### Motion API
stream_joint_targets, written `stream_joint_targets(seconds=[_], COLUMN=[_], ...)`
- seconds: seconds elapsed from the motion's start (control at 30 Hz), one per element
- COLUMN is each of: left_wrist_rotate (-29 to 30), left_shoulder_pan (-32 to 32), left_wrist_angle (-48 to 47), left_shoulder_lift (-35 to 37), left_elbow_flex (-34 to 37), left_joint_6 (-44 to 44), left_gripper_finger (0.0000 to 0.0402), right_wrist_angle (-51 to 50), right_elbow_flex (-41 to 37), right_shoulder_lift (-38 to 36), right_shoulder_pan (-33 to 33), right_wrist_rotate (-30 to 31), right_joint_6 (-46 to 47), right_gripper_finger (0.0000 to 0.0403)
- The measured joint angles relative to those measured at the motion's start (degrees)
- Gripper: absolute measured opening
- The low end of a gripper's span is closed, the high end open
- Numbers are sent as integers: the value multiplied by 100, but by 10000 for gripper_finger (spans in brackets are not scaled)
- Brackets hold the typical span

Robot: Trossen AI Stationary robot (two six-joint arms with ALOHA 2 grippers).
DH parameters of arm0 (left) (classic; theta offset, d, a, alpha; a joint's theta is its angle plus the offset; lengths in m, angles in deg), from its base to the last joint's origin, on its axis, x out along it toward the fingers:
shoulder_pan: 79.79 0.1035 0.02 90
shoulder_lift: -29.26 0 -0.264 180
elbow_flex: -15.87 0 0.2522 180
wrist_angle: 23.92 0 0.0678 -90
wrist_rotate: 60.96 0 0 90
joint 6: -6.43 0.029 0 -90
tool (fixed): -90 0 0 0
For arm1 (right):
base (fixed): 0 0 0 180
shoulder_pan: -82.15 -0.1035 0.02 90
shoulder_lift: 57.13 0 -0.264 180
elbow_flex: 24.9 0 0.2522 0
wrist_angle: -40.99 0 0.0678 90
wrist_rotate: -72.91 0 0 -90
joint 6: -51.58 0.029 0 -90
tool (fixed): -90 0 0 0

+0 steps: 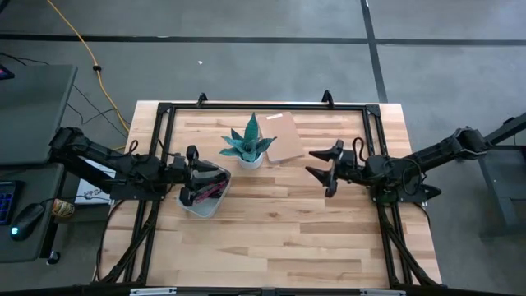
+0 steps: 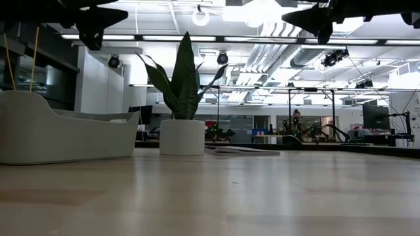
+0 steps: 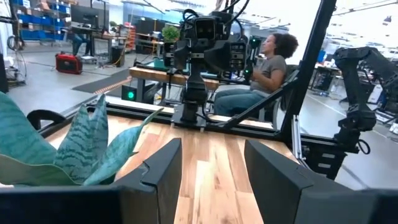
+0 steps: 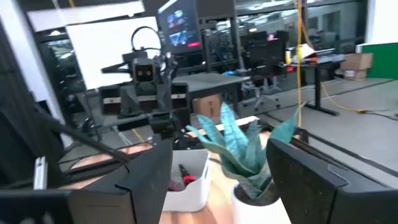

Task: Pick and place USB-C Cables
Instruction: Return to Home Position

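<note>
Left of the plant [image 1: 249, 146], the left arm reaches level across the table. The left gripper [image 1: 200, 171] hangs released over the white bin [image 1: 201, 207], which holds the USB-C Cables [image 1: 212, 191]. Right of the plant, the right gripper [image 1: 319, 163] is held level, fingers spread and empty.

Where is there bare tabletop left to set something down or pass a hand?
The widest bare stretch of table runs from the white bin and both grippers to the edge opposite the plant. A smaller gap lies between bin and open right gripper. Crowded: plant, brown card and bin with cables, the left gripper above it.
</note>
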Motion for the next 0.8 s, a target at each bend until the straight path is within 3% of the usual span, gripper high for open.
stream_joint_targets(seconds=[0.6, 0.8], left_wrist_rotate=[0, -68], left_shoulder_pan=[0, 1], left_wrist_angle=[-8, -425], left_shoulder_lift=[0, 12], left_elbow_flex=[0, 0], left_joint_6=[-3, -371], left_gripper_finger=[156, 156], right_wrist_angle=[-138, -143], right_elbow_flex=[0, 0], right_shoulder_lift=[2, 2], right_shoulder_pan=[0, 0], right_wrist_rotate=[-172, -172], right_joint_6=[-4, -4], right_gripper_finger=[252, 252])
